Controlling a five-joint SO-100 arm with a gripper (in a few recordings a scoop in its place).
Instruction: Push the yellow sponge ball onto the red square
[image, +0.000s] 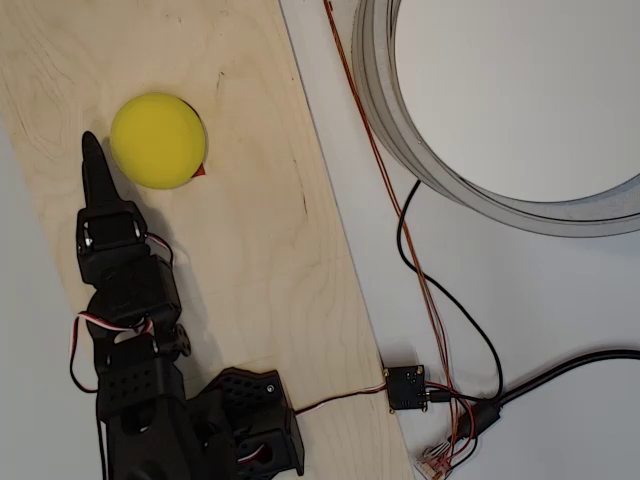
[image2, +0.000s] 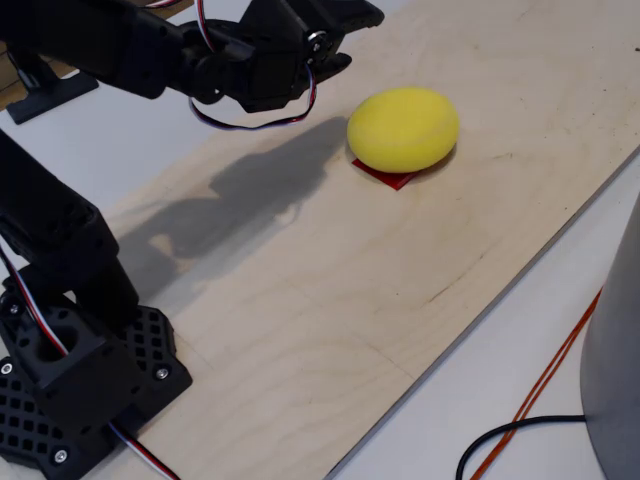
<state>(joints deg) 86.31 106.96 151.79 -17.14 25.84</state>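
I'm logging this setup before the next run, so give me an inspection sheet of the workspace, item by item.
Surface: bare plywood board on a white table.
Job's things: yellow ball sits on the red square, covering most of it.
Clutter: nothing seen on the board.
Gripper: black gripper beside the ball, above the board; jaws part open.
Cables: black cable and thin orange wire run across the table to a small black box.
Surroundings: large grey ring beside the board.
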